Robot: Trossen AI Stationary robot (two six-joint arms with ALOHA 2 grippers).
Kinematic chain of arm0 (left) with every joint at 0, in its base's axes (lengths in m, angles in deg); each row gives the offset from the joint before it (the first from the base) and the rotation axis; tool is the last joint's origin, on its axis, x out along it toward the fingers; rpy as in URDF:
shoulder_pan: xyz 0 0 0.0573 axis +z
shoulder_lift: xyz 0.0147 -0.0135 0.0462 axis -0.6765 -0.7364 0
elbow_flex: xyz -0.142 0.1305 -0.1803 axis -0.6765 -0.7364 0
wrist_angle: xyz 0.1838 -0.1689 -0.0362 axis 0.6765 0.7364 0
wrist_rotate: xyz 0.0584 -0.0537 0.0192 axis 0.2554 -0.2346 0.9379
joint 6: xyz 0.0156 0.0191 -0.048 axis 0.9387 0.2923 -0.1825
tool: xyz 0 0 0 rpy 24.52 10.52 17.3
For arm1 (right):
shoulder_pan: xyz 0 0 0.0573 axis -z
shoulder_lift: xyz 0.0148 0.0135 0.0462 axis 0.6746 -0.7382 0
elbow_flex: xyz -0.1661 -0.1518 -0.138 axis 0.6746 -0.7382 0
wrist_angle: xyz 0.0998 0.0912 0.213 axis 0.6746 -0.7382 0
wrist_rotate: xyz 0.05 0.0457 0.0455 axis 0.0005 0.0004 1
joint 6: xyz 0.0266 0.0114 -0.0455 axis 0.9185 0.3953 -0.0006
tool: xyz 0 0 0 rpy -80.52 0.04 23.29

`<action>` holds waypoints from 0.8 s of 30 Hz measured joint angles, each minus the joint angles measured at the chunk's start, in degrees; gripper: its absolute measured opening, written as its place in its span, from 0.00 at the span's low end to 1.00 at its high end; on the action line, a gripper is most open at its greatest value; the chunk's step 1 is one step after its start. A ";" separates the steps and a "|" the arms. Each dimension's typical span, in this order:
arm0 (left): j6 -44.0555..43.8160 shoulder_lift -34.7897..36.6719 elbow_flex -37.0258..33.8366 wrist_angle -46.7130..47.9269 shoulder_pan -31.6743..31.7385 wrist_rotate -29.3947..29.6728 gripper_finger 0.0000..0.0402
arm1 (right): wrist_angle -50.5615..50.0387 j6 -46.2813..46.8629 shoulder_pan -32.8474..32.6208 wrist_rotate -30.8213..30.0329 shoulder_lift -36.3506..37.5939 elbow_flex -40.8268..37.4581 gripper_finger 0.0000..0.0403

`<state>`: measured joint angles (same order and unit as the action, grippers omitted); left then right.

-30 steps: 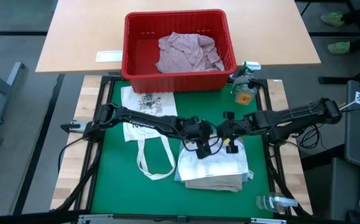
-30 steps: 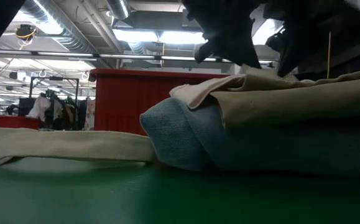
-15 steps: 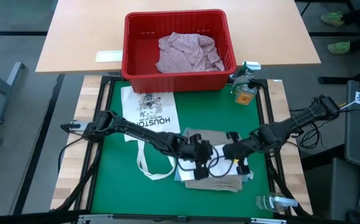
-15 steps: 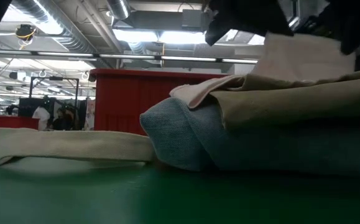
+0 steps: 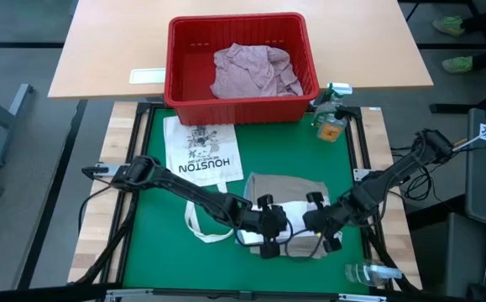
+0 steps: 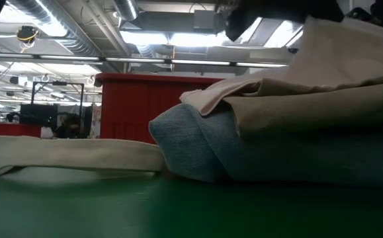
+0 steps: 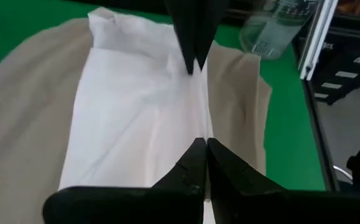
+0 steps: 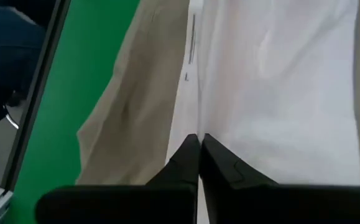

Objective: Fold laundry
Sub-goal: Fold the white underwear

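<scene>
- High view shows both arms reaching in over the near half of the green mat (image 5: pixel 154 252), meeting above a small stack of folded laundry.
- Left gripper (image 5: pixel 274 237) sits over the stack's near-left part; in the left wrist view its fingers (image 7: pixel 195 163) are pressed together, pinching an edge of a white cloth (image 7: pixel 136 118).
- Right gripper (image 5: pixel 320 231) is just beside it, on the stack's near-right part; its fingers (image 8: pixel 192 158) are likewise closed on the white cloth's edge (image 8: pixel 279 81).
- That white cloth (image 5: pixel 297 220) lies on top of the tan piece (image 5: pixel 284 189), which spreads out past it toward the red basket (image 5: pixel 241 71).
- From the low view, the tan piece (image 6: pixel 310 109) rests on folded light blue jeans (image 6: pixel 198 142), with a pale pinkish layer (image 6: pixel 211 99) poking out between them.
- A pink-mauve shirt (image 5: pixel 253 71) lies crumpled inside the basket, well apart from the stack.
- A printed tote bag (image 5: pixel 201 151) lies flat between the basket and the stack, off to the stack's left, its straps (image 5: pixel 205 220) trailing toward the stack.
- A spray bottle (image 5: pixel 331 117) stands near the basket's right corner; a clear bottle (image 5: pixel 368 272) lies beyond the stack's near-right corner.
</scene>
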<state>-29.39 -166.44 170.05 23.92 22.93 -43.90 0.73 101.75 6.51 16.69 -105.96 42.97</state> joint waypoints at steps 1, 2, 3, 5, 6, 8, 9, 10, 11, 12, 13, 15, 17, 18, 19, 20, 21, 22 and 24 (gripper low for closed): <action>0.02 -0.13 0.00 0.11 -0.14 0.00 0.01 | -0.11 0.00 -0.35 -0.05 -0.27 0.00 0.01; 0.01 -0.61 0.00 -0.03 -0.25 -0.10 0.01 | -0.06 -0.01 -0.51 -0.03 -0.40 -0.02 0.01; 0.00 -1.06 0.00 -0.51 -0.35 -0.16 0.01 | -0.23 0.01 -0.50 0.01 -0.41 0.00 0.01; 0.29 -1.38 -0.01 -0.04 -0.63 -0.26 0.01 | -0.17 0.33 -0.50 0.05 -0.45 -0.02 0.01; 0.42 -1.66 -0.01 -0.08 -0.63 -0.37 0.01 | -0.16 0.86 -0.50 0.04 -0.45 -0.02 0.01; 0.40 -1.94 0.00 -0.27 -0.54 -0.35 0.01 | -0.60 1.48 -0.45 0.02 -0.45 -0.02 0.01; 0.42 -2.05 0.00 -0.20 -0.52 -0.51 0.01 | -0.61 1.54 -0.45 0.03 -0.45 -0.04 0.01; 0.42 -2.13 0.00 -0.12 -0.52 -1.25 0.01 | -0.59 1.61 -0.45 0.03 -0.45 -0.04 0.01; 0.42 -2.46 0.00 -0.23 -0.52 -2.28 0.01 | -0.51 1.65 -0.45 0.06 -0.45 -0.04 0.01; 0.42 -2.66 0.04 -0.41 -0.54 -3.08 0.01 | -0.44 1.67 -0.47 0.06 -0.45 -0.04 0.01; 0.42 -2.80 0.04 -0.29 -0.62 -3.52 0.02 | -0.35 1.67 -0.46 0.06 -0.45 -0.04 0.01; 0.44 -3.11 0.02 0.25 -0.63 -4.83 0.05 | -0.43 1.67 -0.45 0.13 -0.45 -0.04 0.01; 0.44 -3.34 0.02 0.46 -0.75 -5.85 0.10 | -1.10 1.67 -0.47 0.51 -0.45 -0.11 0.02; 0.44 -3.38 0.02 0.45 -0.79 -6.38 0.12 | -1.09 1.66 -0.49 0.56 -0.45 -0.11 0.03; 0.44 -3.42 0.00 0.45 -0.83 -6.96 0.15 | -0.97 1.67 -0.50 0.55 -0.45 -0.11 0.05; 0.44 -3.42 -0.02 0.45 -0.87 -7.25 0.17 | -0.96 1.66 -0.50 0.66 -0.45 -0.11 0.07; 0.45 -3.42 -0.02 0.38 -0.85 -7.35 0.20 | -0.92 1.67 -0.50 0.92 -0.45 -0.11 0.10; 0.44 -3.42 -0.02 0.27 -0.79 -7.31 0.23 | -0.86 1.69 -0.50 1.16 -0.45 -0.11 0.14; 0.44 -3.22 -0.04 0.33 -0.70 -7.22 0.27 | -0.84 1.69 -0.50 1.75 -0.45 -0.11 0.21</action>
<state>-28.95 -169.66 170.01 24.24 22.23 -51.12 -0.11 103.45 6.02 18.44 -106.41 42.86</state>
